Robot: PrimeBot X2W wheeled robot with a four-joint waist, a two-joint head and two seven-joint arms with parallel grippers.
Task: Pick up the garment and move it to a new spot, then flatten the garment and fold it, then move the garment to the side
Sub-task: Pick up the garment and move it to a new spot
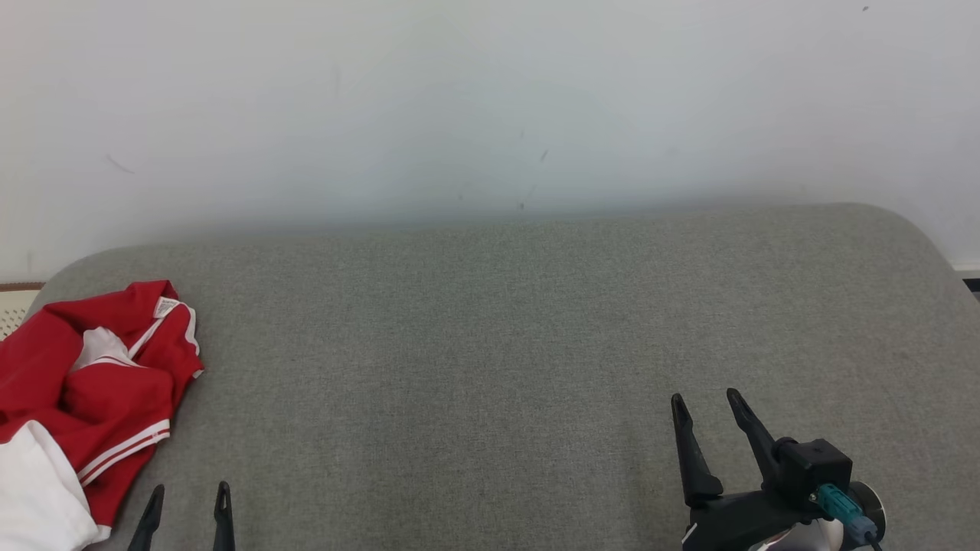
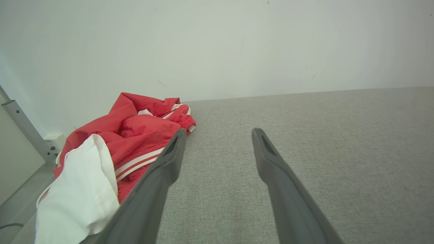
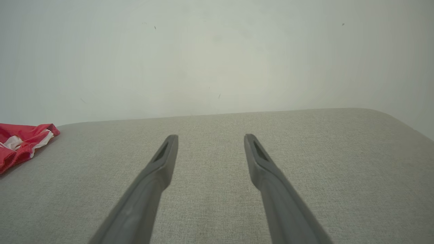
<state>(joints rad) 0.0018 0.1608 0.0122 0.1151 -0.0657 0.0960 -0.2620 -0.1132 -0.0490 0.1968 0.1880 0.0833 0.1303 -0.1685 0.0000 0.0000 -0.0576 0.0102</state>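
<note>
One garment (image 1: 99, 383) lay crumpled at the left edge of the grey padded surface (image 1: 490, 344), its left part running out of the head view. It was a red piece with white stripes and a white panel. Its long axis ran along that left edge. The end with the small white label (image 1: 164, 306) pointed to the back edge and the pale wall (image 1: 490, 99), and the white panel lay at the near end.

Two grippers showed, each with two dark fingers. The left gripper (image 1: 190, 490) sat near the front-left corner, just right of the garment, fingers spread wide and empty. The right gripper (image 1: 705, 396) stood well apart toward the front-right, also spread wide and holding nothing.

The left wrist view gave the garment (image 2: 142, 132) close, beside the left gripper (image 2: 218, 132); whether the finger touched the cloth could not be told. It also showed a grey metal post (image 2: 20, 125) and a small white box (image 2: 54, 140) past the left edge. In the right wrist view, beyond the right gripper (image 3: 211, 136), the garment (image 3: 20, 142) was a small red patch far to the left.
</note>
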